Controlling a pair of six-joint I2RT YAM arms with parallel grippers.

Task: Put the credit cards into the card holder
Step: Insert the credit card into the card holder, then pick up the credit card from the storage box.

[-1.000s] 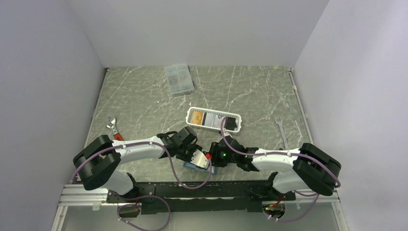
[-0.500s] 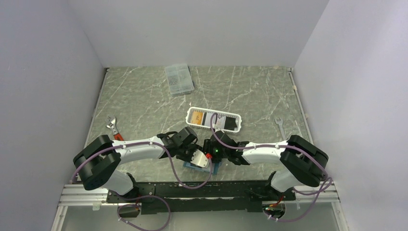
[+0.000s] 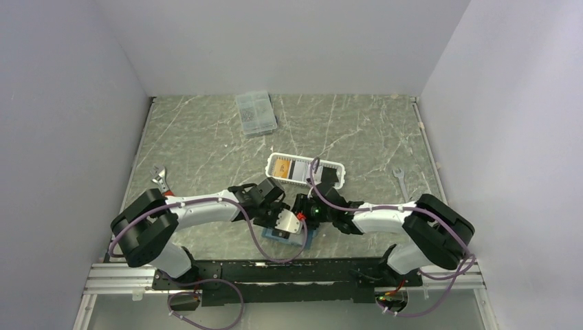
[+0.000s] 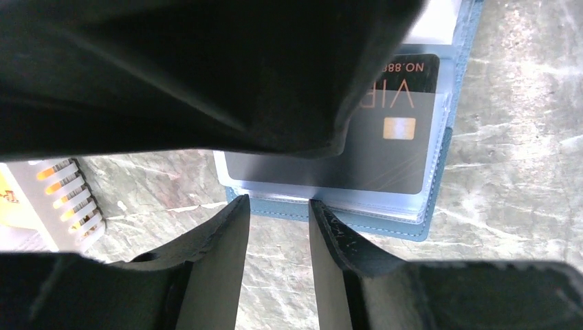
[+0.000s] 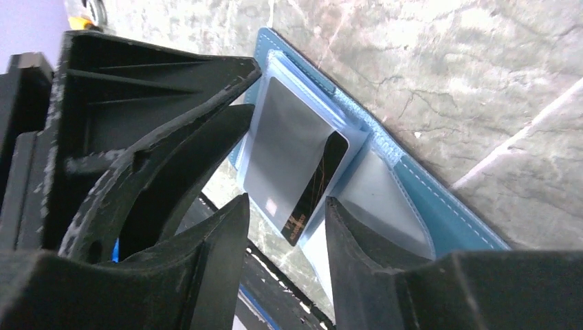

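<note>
The black card [image 4: 357,165] bears "NO.88" and large letters "VI", both partly hidden

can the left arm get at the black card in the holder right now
Probably not cleanly. The right gripper hangs directly over the black card, and the left gripper has its open jaws at the card holder edge, short of the card.

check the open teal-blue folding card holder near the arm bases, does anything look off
The black credit card sits only partway in a clear sleeve of the teal-blue folding card holder. A dark strip of it pokes out past the sleeve's edge, so it looks not fully seated. Nothing else stands out.
</note>
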